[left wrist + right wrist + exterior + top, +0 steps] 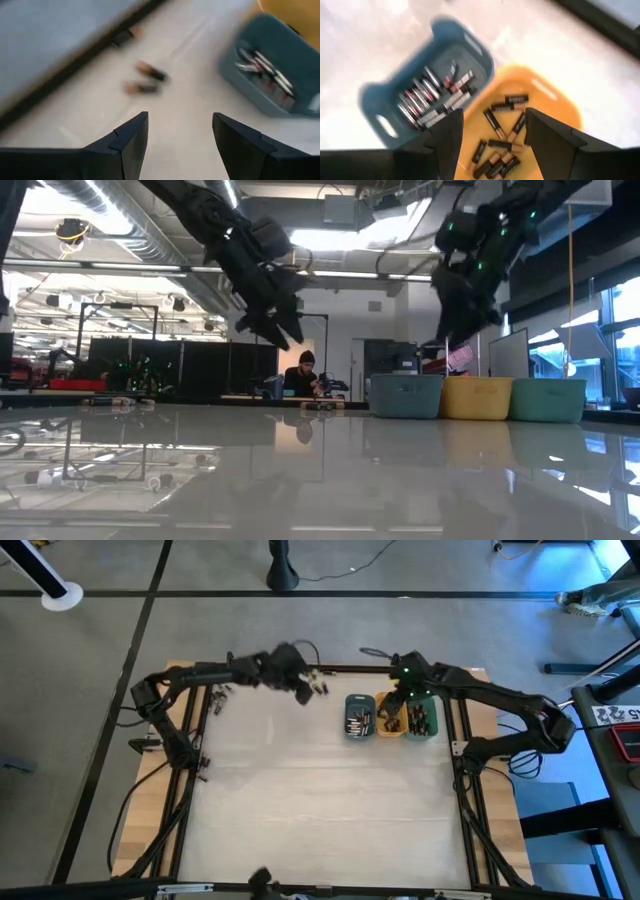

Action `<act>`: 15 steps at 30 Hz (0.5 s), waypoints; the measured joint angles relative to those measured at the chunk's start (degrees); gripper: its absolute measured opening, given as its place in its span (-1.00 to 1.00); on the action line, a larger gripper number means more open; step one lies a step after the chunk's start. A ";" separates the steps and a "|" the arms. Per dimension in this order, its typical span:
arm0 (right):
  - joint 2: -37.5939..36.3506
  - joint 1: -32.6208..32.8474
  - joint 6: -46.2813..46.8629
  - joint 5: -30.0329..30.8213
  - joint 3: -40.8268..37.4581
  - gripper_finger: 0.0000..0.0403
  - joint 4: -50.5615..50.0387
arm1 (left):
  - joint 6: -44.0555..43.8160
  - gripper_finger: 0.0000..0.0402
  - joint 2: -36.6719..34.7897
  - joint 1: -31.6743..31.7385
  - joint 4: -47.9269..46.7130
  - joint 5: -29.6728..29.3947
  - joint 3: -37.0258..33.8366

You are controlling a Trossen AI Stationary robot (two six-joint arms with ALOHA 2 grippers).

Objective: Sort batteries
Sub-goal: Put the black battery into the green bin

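Most batteries [502, 135] are already sorted into the blue tray [359, 716], orange tray [389, 718] and green tray [421, 716] at the worktop's one o'clock; a few loose cells [147, 79] are left near twelve. The right gripper [492, 135] is held over the orange tray, jaws wide and empty. The left gripper [180, 137], jaws likewise wide and empty, is aimed at the strays.

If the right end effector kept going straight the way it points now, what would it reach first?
Most likely the batteries lying in the orange tray: the right end effector, fingers open, points down into it. The blue tray sits off to one side of that line.
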 joint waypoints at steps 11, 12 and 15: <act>-15.54 1.79 3.23 -0.06 1.43 0.07 0.90 | 1.38 0.05 14.80 4.06 -5.13 0.21 12.80; -16.56 2.29 3.24 -0.03 1.43 0.07 0.95 | 5.60 0.05 16.24 3.75 -5.68 0.21 13.53; -18.79 3.90 2.65 -0.04 1.43 0.07 0.11 | 21.19 0.05 18.49 2.62 -7.92 -1.05 15.60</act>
